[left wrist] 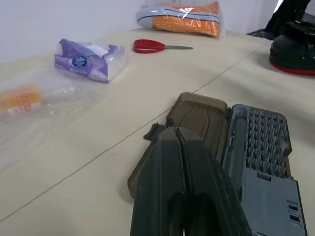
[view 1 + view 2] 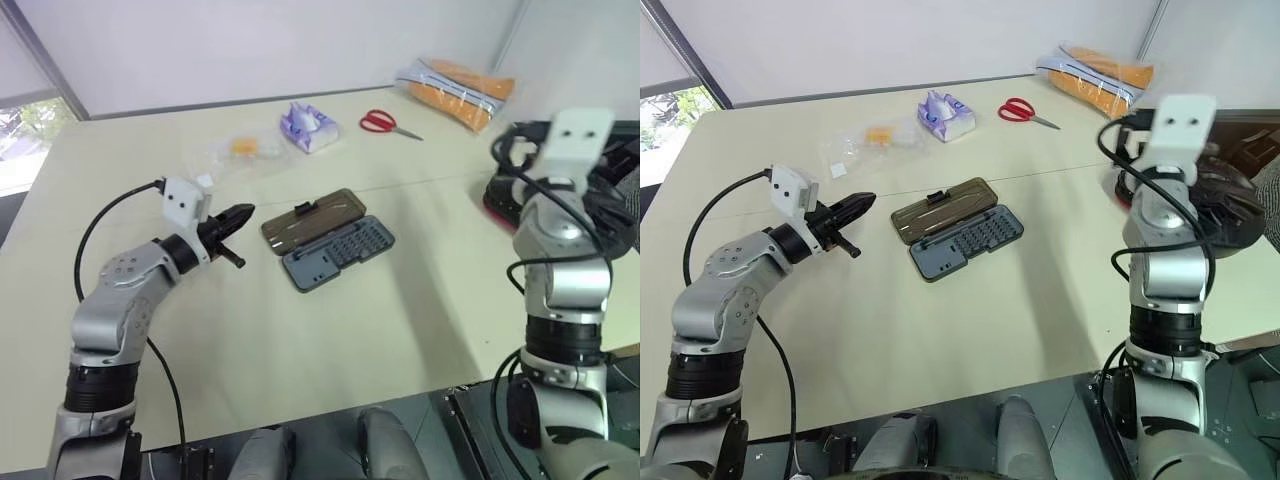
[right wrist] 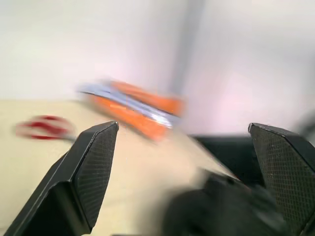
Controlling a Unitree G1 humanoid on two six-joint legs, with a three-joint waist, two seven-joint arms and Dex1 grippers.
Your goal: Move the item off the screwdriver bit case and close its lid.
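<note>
From the left eye view I see the screwdriver bit case [image 2: 328, 240] lying open near the middle of the table [image 2: 300, 340], its grey-blue tray nearer me with rows of small bits in it, and the lid [image 2: 312, 220] folded flat on the far side, smoky brown, with a small dark latch tab on its far edge. Nothing lies on the case. The boxing mitt [image 2: 505, 200] sits at the table's right edge, well apart from the case, mostly hidden behind my right arm; I make out black padding and a red rim. My left gripper [image 2: 238, 216] points level toward the case from the left, fingers pressed together, holding nothing. Along the far side lie a clear bag [image 2: 235, 150], a tissue pack [image 2: 308, 128], red scissors [image 2: 385, 123] and an orange package [image 2: 455, 90].

In the right eye view my right arm is raised over the table's right edge with its wrist box up high, in front of the mitt.

In the left wrist view the closed fingers sit just short of the lid's near corner; I cannot tell whether they touch it.

In the right wrist view my right gripper [image 3: 189, 162] has its fingers [image 3: 96, 167] spread wide with nothing between them, and the view past them is blurred.
</note>
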